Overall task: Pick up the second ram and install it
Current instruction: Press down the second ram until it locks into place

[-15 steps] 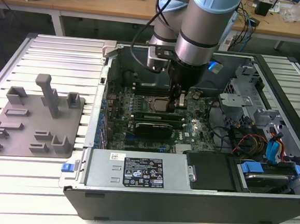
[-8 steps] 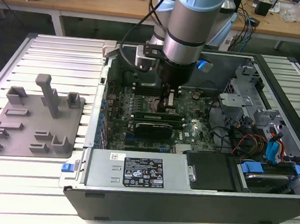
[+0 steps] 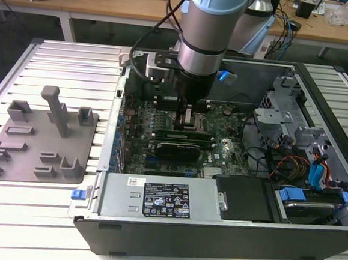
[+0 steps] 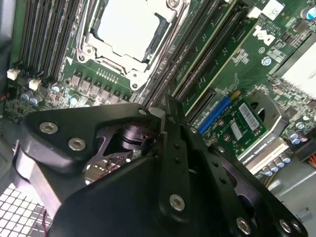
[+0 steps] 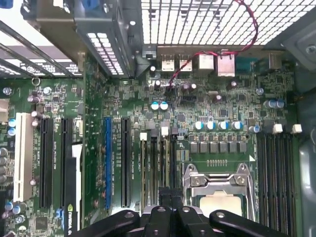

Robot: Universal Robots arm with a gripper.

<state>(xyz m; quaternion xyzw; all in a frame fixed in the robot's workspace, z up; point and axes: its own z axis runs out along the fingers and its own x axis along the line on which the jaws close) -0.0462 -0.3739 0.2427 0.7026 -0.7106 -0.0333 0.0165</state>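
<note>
Hovering inside the computer case (image 3: 310, 237), the gripper (image 3: 187, 116) sits just beside the processor socket (image 5: 217, 197), over the memory slots (image 5: 158, 168); the jaws are shut and hold no memory stick.

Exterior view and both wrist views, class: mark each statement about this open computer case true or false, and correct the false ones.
1. The gripper is down inside the computer case, over the motherboard. True.
2. The CPU socket has a cooler mounted on it. False: it is uncovered, its metal frame and chip lid showing.
3. The gray fixture plate lies outside the case, toward the exterior view's left. True.
4. The gripper hovers over the gray fixture plate. False: it is over the motherboard, beside the CPU socket.
</note>
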